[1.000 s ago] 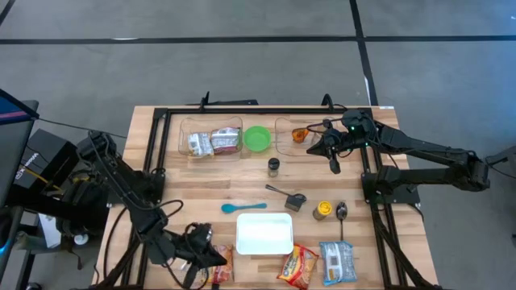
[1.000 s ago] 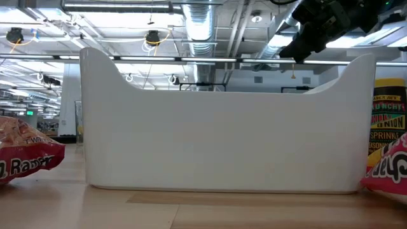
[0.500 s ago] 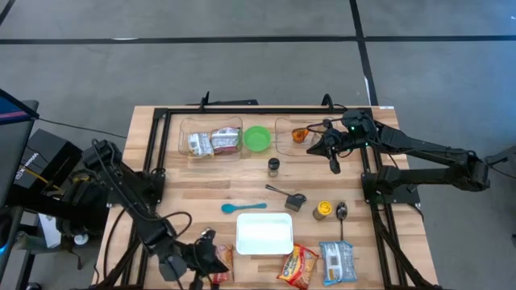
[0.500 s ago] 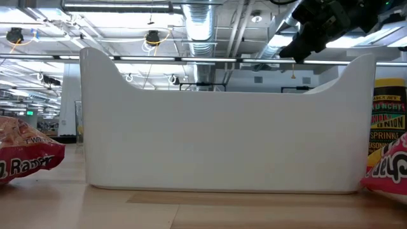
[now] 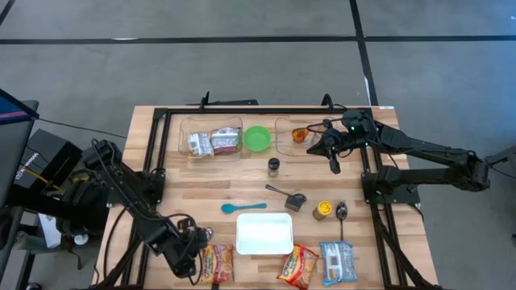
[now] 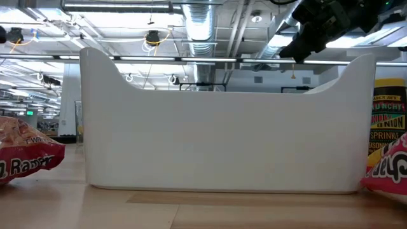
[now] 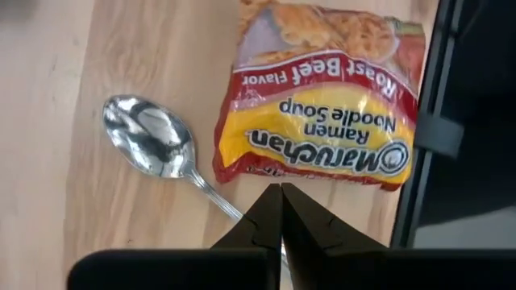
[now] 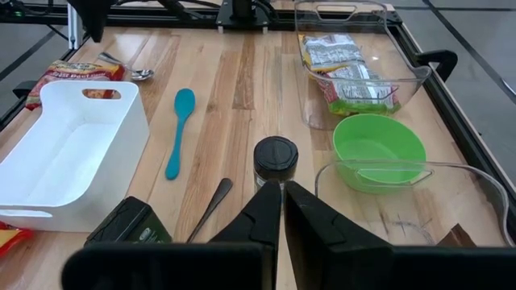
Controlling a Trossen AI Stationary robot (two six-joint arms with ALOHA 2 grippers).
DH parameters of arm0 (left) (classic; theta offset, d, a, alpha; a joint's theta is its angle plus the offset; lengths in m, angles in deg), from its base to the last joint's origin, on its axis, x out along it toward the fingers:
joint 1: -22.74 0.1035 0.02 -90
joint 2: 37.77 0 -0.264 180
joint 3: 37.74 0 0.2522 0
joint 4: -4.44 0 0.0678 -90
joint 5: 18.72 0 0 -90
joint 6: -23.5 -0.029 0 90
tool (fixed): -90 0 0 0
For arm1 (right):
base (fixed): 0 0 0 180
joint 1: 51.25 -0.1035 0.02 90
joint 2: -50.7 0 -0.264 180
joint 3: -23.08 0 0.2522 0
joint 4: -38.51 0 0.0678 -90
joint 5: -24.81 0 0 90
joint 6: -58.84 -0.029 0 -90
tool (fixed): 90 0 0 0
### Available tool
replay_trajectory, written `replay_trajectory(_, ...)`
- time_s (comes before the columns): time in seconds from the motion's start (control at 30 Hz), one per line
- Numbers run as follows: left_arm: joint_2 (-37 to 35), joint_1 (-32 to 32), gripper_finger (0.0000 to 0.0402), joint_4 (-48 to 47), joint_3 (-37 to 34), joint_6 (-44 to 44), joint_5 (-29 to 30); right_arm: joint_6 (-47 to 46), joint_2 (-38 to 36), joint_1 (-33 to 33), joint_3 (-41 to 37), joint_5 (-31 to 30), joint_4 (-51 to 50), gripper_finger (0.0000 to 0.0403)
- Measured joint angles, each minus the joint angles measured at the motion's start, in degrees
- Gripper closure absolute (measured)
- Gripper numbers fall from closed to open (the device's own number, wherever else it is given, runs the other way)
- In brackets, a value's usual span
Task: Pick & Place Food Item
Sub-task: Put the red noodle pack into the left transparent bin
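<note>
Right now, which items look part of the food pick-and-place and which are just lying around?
Job: Maruchan ramen packet under the shut left gripper; white bin.
Lying about: metal spoon, blue spoon, green bowl, spice jar.

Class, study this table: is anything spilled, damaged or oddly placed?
Nothing stands out. The ramen packet lies flat and unopened beside a spoon; the white bin stands upright, and nothing has spilled.
</note>
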Motion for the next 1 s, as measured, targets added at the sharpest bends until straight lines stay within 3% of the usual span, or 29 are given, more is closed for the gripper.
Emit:
replay_trajectory(0.37,0.0,0.0,0.0402,2.1,-5.3,-0.4,0.4,0.0,0.0,0.0,0.0,0.0,0.0,0.039)
replay_trajectory(0.63,0.0,0.1,0.0402,2.1,-6.6,-3.3,3.9,0.0,0.0,0.0,0.0,0.0,0.0,0.039)
replay_trajectory(1.0,0.0,0.1,0.0402,2.2,-7.0,-4.1,4.2,0.0,0.0,0.0,0.0,0.0,0.0,0.039)
